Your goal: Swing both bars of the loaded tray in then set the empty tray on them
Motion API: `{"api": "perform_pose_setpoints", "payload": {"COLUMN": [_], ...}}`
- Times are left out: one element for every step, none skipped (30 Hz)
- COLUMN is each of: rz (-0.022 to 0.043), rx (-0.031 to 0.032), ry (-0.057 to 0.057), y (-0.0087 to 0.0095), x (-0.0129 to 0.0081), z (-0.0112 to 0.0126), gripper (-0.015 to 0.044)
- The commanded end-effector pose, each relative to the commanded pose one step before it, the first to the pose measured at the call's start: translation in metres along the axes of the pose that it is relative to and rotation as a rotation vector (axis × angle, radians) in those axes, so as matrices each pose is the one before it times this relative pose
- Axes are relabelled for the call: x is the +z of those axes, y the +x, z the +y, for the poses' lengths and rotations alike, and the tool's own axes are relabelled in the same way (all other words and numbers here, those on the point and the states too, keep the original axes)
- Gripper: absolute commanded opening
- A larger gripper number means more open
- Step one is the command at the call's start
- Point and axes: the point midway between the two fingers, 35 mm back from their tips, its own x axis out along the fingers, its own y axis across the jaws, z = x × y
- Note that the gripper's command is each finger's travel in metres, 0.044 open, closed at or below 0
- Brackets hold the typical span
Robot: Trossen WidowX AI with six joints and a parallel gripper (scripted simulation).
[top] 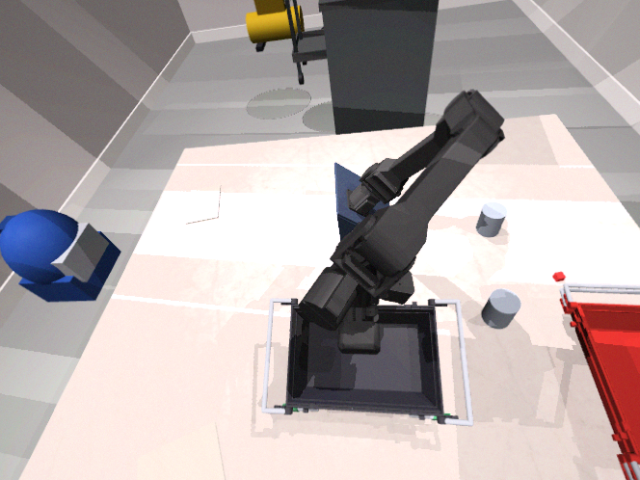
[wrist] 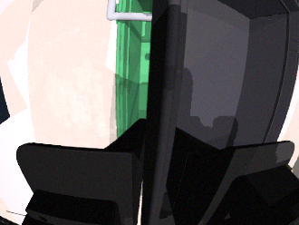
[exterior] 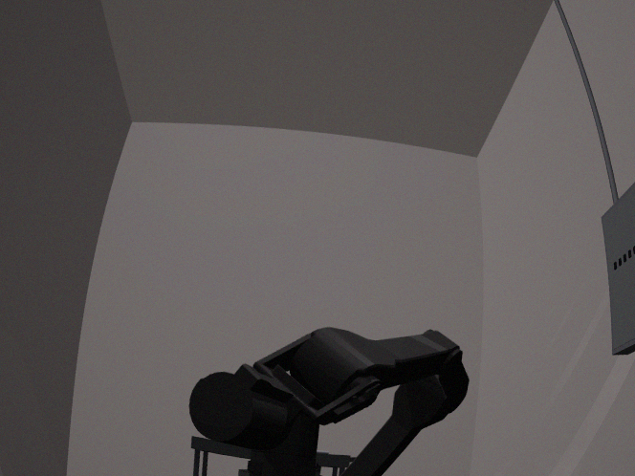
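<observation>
Near side of the table (top: 154, 371): 6 o'clock wall of the empty dark tray (top: 361, 404), with green slivers showing at both near corners. White wire bars (top: 266, 356) standing outside the walls at 9 and 3 o'clock; cannot tell which tray owns them. Long axis of the dark tray: 9 to 3 o'clock. Farther back, at the 12 o'clock wall: fingers (top: 361, 323) almost pressed together, pinching that wall, seen edge-on in the wrist view. Loaded green tray (wrist: 130, 83) beneath the held tray, mostly hidden. Judged requirement: lower level, and only once both bars are confirmed across the top.
</observation>
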Motion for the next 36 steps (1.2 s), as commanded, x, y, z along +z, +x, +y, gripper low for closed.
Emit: {"api": "perform_pose_setpoints", "payload": {"rz": [0.00049,0.00000,-0.00001,-0.00001,-0.00002,-0.00003,-0.00003,-0.00004,-0.00005,-0.00005,-0.00003,-0.00001,0.00000,0.00000,0.00000,0.00000,0.00000,0.00000,0.00000,0.00000,0.00000,0.00000,0.00000,0.00000,0.00000,0.00000,0.00000,0.00000,0.00000,0.00000,0.00000,0.00000,0.00000,0.00000,0.00000,0.00000], "rx": [0.01706,0.00000,0.00000,0.00001,0.00001,0.00001,0.00002,0.00002,0.00002,0.00002,0.00001,0.00000,0.00000,0.00000,0.00000,0.00000,0.00000,0.00000,0.00000,0.00000,0.00000,0.00000,0.00000,0.00000,0.00000,0.00000,0.00000,0.00000,0.00000,0.00000,0.00000,0.00000,0.00000,0.00000,0.00000,0.00000], "ry": [0.0015,0.0000,0.0000,0.0000,0.0000,0.0000,0.0000,0.0000,0.0000,0.0000,0.0000,0.0000,0.0000,0.0000,0.0000,0.0000,0.0000,0.0000,0.0000,0.0000,0.0000,0.0000,0.0000,0.0000,0.0000,0.0000,0.0000,0.0000,0.0000,0.0000,0.0000,0.0000,0.0000,0.0000,0.0000,0.0000], "y": [0.00473,0.00000,0.00024,0.00042,0.00063,0.00072,0.00085,0.00102,0.00122,0.00113,0.00069,0.00023,0.00000,0.00000,0.00000,0.00000,0.00000,0.00000,0.00000,0.00000,0.00000,0.00000,0.00000,0.00000,0.00000,0.00000,0.00000,0.00000,0.00000,0.00000,0.00000,0.00000,0.00000,0.00000,0.00000,0.00000], "x": [0.00102,0.00000,0.00000,0.00000,0.00000,0.00000,0.00000,0.00000,0.00001,0.00001,0.00000,0.00000,0.00000,0.00000,0.00000,0.00000,0.00000,0.00000,0.00000,0.00000,0.00000,0.00000,0.00000,0.00000,0.00000,0.00000,0.00000,0.00000,0.00000,0.00000,0.00000,0.00000,0.00000,0.00000,0.00000,0.00000], "z": [0.00430,0.00000,0.00013,0.00024,0.00036,0.00041,0.00049,0.00059,0.00071,0.00066,0.00041,0.00014,0.00000,0.00000,0.00000,0.00000,0.00000,0.00000,0.00000,0.00000,0.00000,0.00000,0.00000,0.00000,0.00000,0.00000,0.00000,0.00000,0.00000,0.00000,0.00000,0.00000,0.00000,0.00000,0.00000,0.00000], "gripper": [0.0000,0.0000,0.0000,0.0000,0.0000,0.0000,0.0000,0.0000,0.0000,0.0000,0.0000,0.0000,0.0000,0.0000,0.0000,0.0000,0.0000,0.0000,0.0000,0.0000,0.0000,0.0000,0.0000,0.0000,0.0000,0.0000,0.0000,0.0000,0.0000,0.0000,0.0000,0.0000,0.0000,0.0000,0.0000,0.0000]}}
